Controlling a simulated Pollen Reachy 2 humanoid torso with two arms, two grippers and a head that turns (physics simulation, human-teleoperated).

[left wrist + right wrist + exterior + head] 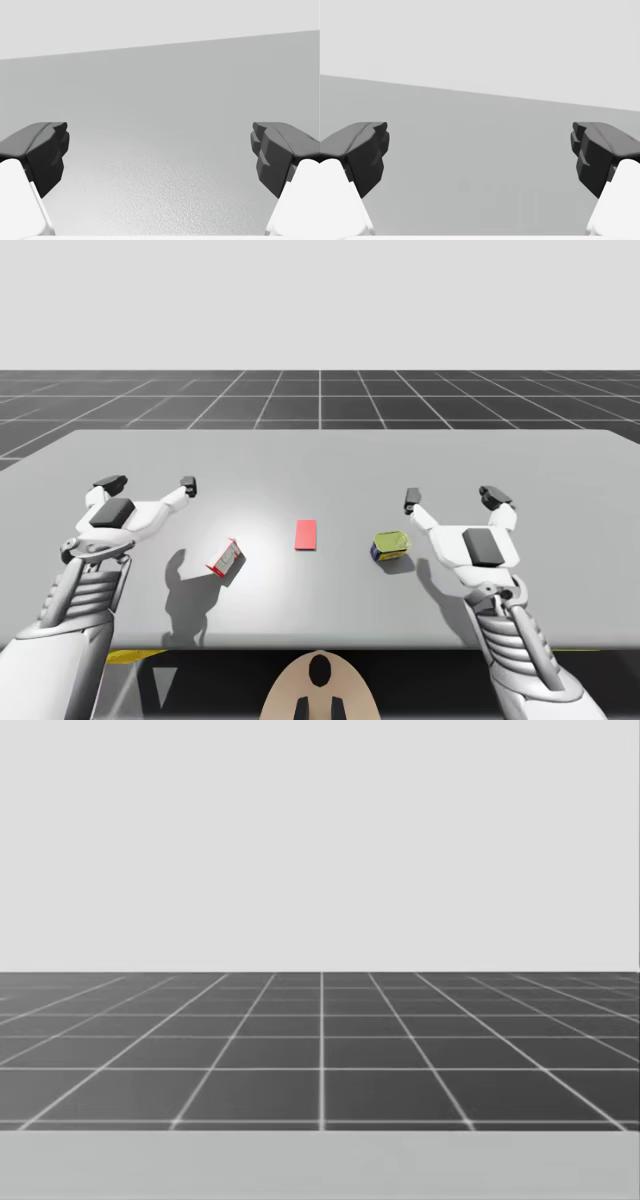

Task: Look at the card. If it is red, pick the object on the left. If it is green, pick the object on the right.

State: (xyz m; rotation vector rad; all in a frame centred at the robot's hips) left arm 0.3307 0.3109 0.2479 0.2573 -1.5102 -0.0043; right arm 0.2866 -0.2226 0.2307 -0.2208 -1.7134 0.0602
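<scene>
The red card (306, 534) lies flat about midway between the left and right edges of the grey surface (560, 470), closer to the near edge than to the far one, its long sides running toward the far edge. On the left-edge side of it, apart from it and a little nearer the near edge, is a small red-and-white box (225, 559), turned at an angle to the edges and casting a shadow toward the near edge. On the right-edge side of the card, about as far off, sits a low yellow-green can (390, 545) with a dark blue side. My left gripper (149, 483) hovers over the left part of the surface, farther toward the far edge than the box and off to its left, touching nothing; its dark fingers (45, 150) are spread wide, with bare surface between and ahead of them in the left wrist view. My right gripper (453, 498) hovers over the right part of the surface, just beyond the can toward the right edge and not touching it; it too is spread wide, and in the right wrist view there is bare surface between its fingers. In the head view the far edge of the surface shows with a dark gridded floor (320, 1050) beyond it.
</scene>
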